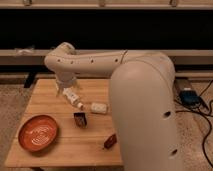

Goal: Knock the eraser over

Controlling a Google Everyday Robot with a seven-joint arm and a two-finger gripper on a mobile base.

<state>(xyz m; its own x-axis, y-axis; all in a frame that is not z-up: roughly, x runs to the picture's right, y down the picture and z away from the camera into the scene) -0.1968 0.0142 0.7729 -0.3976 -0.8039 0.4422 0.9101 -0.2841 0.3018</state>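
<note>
From the near side, the pepper lies in front of the eraser and to its right, and the plate sits to the eraser's left. We judge that a short push high on the eraser would tip it without touching either. Behind the eraser hangs the gripper, angled down; it is spread open. The arm bends in from the right.

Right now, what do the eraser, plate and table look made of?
Eraser: dark matte block with no shine, likely rubber. Plate: orange, slight sheen, ringed grooves; plastic or glazed ceramic, can't tell which. Table: pale wood tone, dull finish, probably wood. Gripper sits over the table, behind the eraser.
</note>
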